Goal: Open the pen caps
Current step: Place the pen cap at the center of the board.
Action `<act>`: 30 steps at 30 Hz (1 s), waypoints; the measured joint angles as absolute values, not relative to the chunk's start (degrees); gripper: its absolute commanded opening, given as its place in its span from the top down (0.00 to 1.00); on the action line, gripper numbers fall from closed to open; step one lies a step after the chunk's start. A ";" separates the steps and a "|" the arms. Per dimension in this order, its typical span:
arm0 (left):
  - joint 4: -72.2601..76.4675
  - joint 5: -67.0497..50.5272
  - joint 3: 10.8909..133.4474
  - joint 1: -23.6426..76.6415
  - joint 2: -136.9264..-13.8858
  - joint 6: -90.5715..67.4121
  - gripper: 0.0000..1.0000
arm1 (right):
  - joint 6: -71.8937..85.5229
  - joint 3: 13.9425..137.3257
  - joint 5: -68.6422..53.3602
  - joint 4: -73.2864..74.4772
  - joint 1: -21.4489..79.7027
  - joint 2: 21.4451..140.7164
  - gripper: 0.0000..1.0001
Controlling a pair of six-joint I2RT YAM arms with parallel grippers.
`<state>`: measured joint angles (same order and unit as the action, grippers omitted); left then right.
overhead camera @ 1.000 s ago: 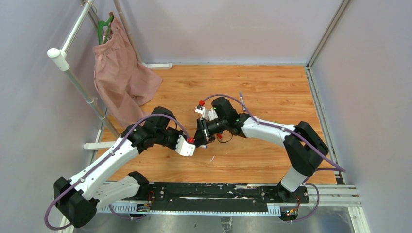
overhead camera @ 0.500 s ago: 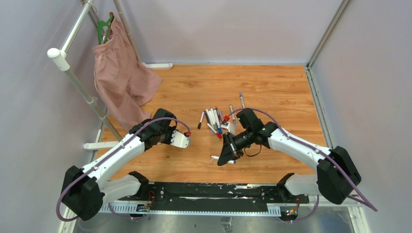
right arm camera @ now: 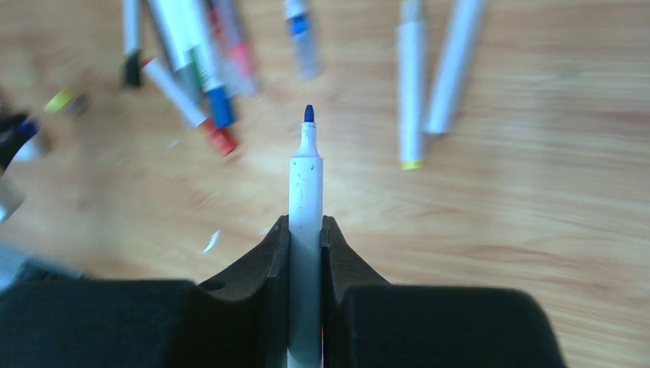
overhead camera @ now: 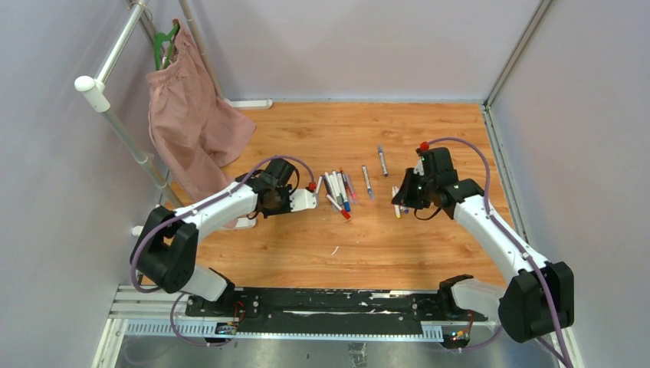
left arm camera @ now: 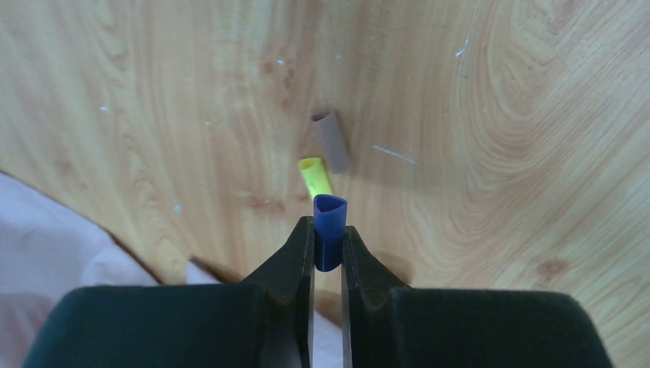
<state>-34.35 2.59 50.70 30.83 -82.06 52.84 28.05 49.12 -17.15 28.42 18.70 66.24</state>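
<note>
The left gripper [left arm camera: 328,247] is closed on a short blue plastic pen cap [left arm camera: 330,218] at frame centre. A yellow cap [left arm camera: 315,177] and a brownish cap [left arm camera: 331,141] lie just above it on the wooden table [left arm camera: 498,153]. The right gripper [right arm camera: 305,234] clamps an uncapped white blue-tipped pen barrel [right arm camera: 305,175], also at centre.

You're working in a robotics lab test cell. Plain grey panel walls [overhead camera: 345,46] and aluminium frame posts [overhead camera: 515,54] box in a wood-grain table [overhead camera: 383,253]. A black mounting rail [overhead camera: 329,303] runs along its near edge. A white pipe rack [overhead camera: 115,57] holding pink shorts [overhead camera: 192,123] on a green hanger [overhead camera: 162,42] stands at its far left corner.
</note>
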 measured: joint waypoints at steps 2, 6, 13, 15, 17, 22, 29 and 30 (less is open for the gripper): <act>-34.17 2.44 50.48 30.83 -83.94 51.70 0.86 | 27.27 49.12 -9.54 28.47 16.75 65.98 1.00; -33.45 2.46 49.98 30.83 -85.45 50.33 0.71 | 25.69 49.10 0.34 27.81 13.08 68.69 1.00; -33.91 1.41 50.15 30.83 -85.76 48.16 0.52 | 24.21 49.12 8.82 24.27 10.52 81.47 0.91; -34.61 0.80 50.33 30.83 -85.54 47.77 0.48 | 23.94 49.32 10.02 23.16 10.37 84.73 0.89; -35.62 0.30 50.57 30.83 -84.93 47.44 0.45 | 23.51 49.60 11.16 22.17 10.33 87.18 0.87; -39.00 -0.03 52.99 30.83 -82.28 46.37 0.41 | 21.80 51.96 12.71 20.47 10.33 91.18 0.76; -42.85 -3.14 58.17 30.04 -77.80 44.53 0.38 | 21.08 53.84 13.08 20.58 9.96 93.76 0.62; -43.35 -3.64 58.74 29.91 -77.14 44.31 0.36 | 21.08 53.84 13.08 20.64 9.85 93.76 0.62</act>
